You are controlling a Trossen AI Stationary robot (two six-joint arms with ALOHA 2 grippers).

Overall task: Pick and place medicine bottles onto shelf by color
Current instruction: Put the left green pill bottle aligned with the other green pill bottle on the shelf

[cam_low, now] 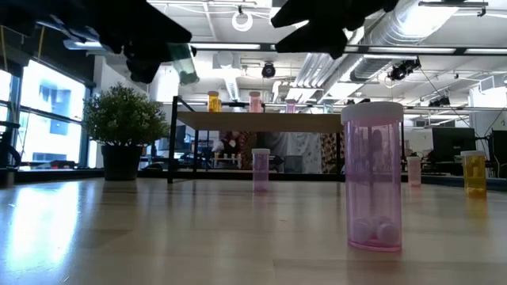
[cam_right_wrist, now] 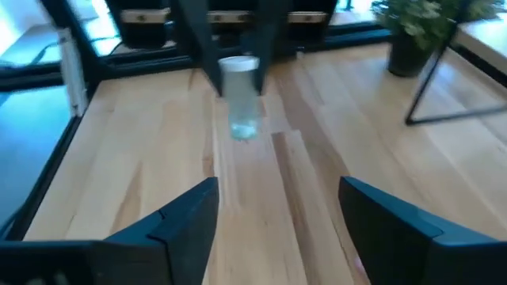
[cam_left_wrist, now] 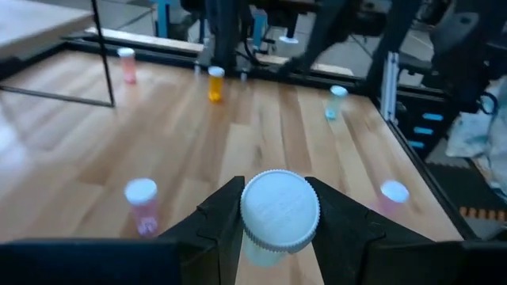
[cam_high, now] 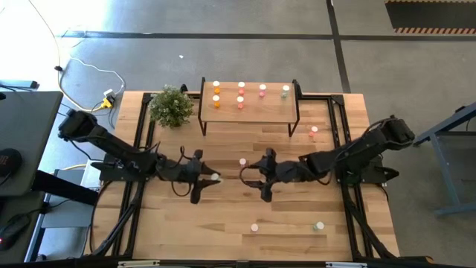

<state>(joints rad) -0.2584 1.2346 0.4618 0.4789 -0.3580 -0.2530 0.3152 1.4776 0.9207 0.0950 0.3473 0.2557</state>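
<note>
My left gripper (cam_high: 213,178) is above the middle of the table, shut on a pale green medicine bottle (cam_right_wrist: 240,99) with a white cap (cam_left_wrist: 279,210); the low view shows this bottle (cam_low: 187,65) high above the tabletop. My right gripper (cam_high: 247,177) faces it from the right, open, with nothing between its fingers (cam_right_wrist: 277,214). The shelf (cam_high: 249,112) stands at the far middle and carries two orange bottles (cam_high: 216,92), two red-pink ones, a pink one (cam_high: 262,90) and a pale green one (cam_high: 285,91) upright on its top. My left gripper pinches the pale green bottle at its cap end (cam_left_wrist: 273,237) between its two fingers, one finger (cam_left_wrist: 226,218) on each side. The fingers come nearly level from the table's left. The bottle is lifted clear of the table, and its body hangs tilted below the fingers.
Loose bottles stand on the table: a pink one (cam_high: 242,161) at the middle, one (cam_high: 313,132) right of the shelf, a pink one (cam_high: 254,227) and a pale green one (cam_high: 319,225) near the front. A potted plant (cam_high: 172,106) stands left of the shelf.
</note>
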